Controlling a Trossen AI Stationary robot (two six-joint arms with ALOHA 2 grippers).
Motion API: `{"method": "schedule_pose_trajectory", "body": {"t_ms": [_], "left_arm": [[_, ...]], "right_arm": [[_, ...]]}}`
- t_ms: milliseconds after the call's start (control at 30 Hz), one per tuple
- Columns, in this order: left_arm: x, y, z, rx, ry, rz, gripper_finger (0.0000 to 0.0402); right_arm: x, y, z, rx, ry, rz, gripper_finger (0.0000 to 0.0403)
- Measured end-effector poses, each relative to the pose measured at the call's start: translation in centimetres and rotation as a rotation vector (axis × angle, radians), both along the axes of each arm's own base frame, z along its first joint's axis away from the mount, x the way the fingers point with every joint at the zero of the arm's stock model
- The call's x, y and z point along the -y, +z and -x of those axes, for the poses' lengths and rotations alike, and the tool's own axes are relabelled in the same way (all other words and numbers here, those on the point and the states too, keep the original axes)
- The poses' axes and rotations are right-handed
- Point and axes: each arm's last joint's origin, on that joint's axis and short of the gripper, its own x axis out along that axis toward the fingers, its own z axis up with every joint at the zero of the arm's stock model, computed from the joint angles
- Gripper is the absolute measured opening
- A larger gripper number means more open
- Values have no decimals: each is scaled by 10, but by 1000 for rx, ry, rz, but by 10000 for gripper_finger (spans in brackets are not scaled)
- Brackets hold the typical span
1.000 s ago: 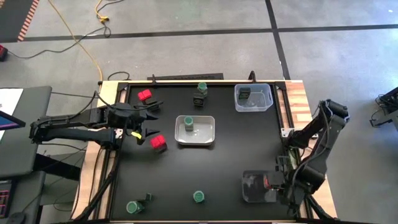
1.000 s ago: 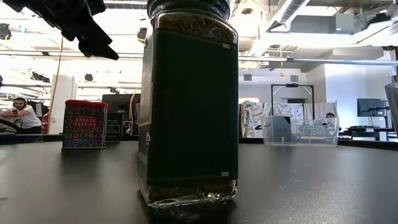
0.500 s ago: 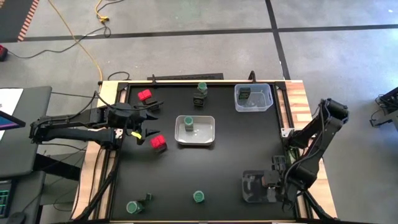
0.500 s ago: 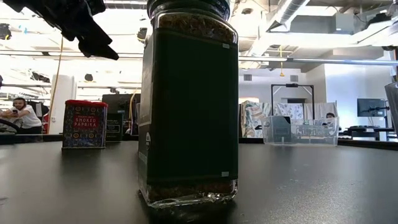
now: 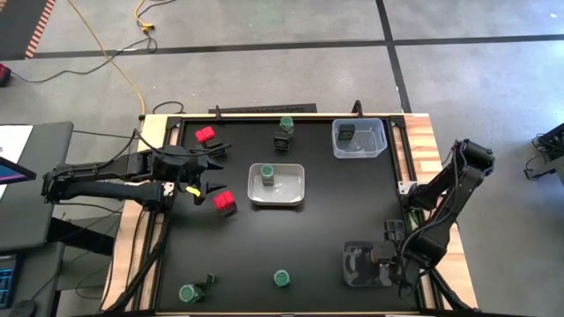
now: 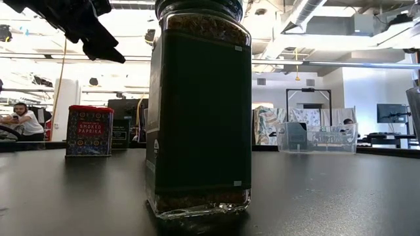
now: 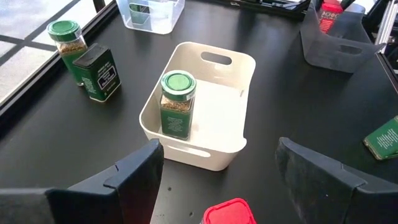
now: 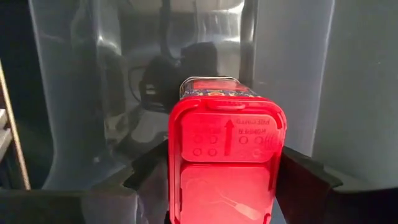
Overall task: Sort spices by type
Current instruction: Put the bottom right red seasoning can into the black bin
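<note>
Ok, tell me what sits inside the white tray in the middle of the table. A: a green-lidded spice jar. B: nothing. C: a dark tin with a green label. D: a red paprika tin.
A: the left wrist view shows a green-lidded spice jar standing upright inside the white tray, and the high view shows the same green lid in that tray.

Red boxes (image 5: 225, 202), green-lidded jars (image 5: 281, 278), dark green tin (image 7: 99, 71), white tray (image 7: 233, 102), black table (image 5: 317, 233).
</note>
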Motion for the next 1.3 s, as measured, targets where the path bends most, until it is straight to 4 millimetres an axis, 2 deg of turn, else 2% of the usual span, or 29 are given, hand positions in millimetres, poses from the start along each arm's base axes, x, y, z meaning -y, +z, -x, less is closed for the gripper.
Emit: {"method": "schedule_pose_trajectory", "body": {"t_ms": [1300], "left_arm": [[0,0,0,0,0,0,295]], "right_arm": [[0,0,0,8,-25,7,270]]}}
